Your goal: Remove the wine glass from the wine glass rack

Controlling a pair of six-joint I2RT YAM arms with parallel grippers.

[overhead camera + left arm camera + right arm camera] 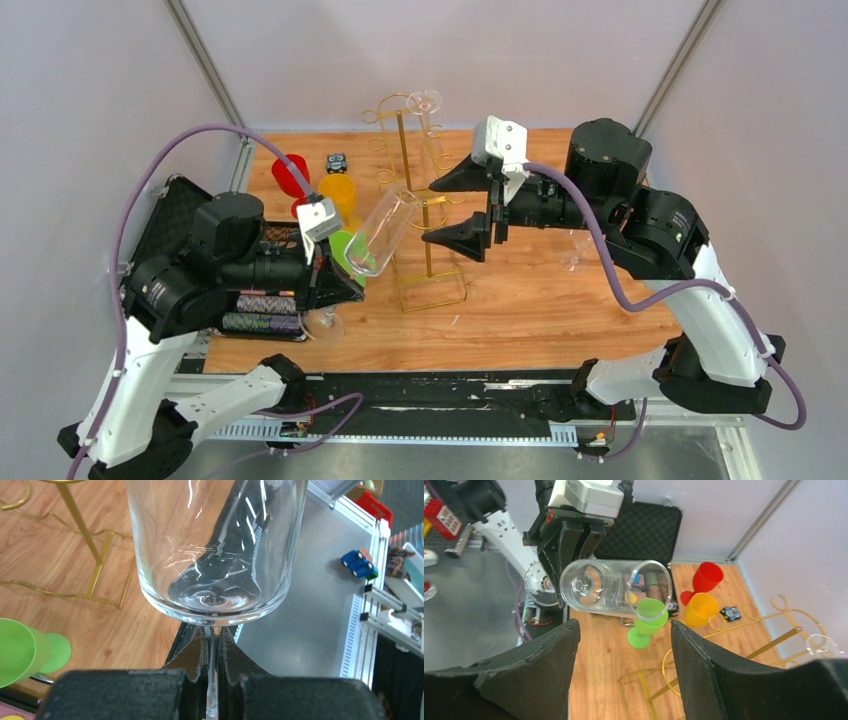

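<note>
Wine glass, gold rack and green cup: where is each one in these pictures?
wine glass (385, 230), top view, middle of its bowl.
wine glass rack (78, 520), left wrist view, on its central post.
green cup (651, 620), right wrist view, side of its bowl.

We see the wine glass as clear, glossy glass with bright reflections. The wine glass rack is thin, shiny gold metal wire. The table shows smooth wood grain. The left claw and right claw look matt, grainy black. The green cup looks like smooth plastic.
</note>
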